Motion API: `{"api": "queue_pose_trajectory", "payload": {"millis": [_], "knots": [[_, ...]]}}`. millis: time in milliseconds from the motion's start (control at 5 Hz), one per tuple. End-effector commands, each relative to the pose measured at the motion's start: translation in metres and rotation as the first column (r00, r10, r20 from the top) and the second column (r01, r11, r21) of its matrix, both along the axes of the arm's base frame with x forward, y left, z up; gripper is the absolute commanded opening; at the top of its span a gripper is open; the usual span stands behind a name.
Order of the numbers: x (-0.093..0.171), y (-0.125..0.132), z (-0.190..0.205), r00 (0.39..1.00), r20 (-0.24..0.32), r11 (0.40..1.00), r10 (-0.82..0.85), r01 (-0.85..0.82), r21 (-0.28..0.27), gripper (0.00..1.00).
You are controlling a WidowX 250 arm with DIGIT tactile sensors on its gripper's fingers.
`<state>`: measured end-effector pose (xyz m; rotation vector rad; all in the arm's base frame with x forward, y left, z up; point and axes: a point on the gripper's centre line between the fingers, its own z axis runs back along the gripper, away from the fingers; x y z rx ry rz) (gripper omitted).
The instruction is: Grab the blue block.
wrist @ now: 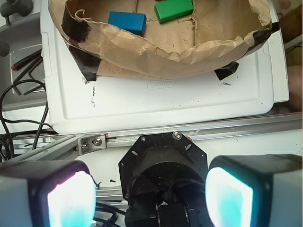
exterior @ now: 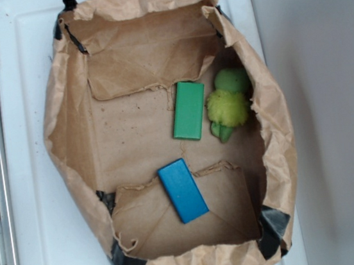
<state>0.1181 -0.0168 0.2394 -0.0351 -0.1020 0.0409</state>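
Paper, brown and crumpled, is forming a low-walled bag (exterior: pixel 68 139) that is lying open on a white tray (exterior: pixel 32 189). The blue block (exterior: pixel 182 190) is lying flat in the lower middle of the exterior frame, straddling a torn flap edge, with bare paper on all sides. The green block (exterior: pixel 188 110) is sitting well apart above it, just beside a fuzzy green toy (exterior: pixel 228 105) against the right wall. In the wrist view the gripper (wrist: pixel 150 198) is hanging outside the bag at the bottom of the frame, its two fingers (wrist: pixel 71 198) spread wide with nothing between them, while the bag's rim is rising between it and the blue block at the upper left.
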Motion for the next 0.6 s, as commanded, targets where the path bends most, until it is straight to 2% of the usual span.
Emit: {"api": "queue_pose_trajectory", "payload": {"millis": [0,200,400], "knots": [[0.000,0.000,0.000,1.000,0.000,1.000,0.000,0.000,0.000,1.00],[0.050,0.000,0.000,0.997,0.006,0.996,-0.078,0.078,-0.039,1.00],[0.100,0.001,-0.014,0.987,0.000,0.986,-0.163,0.163,-0.047,1.00]]}}
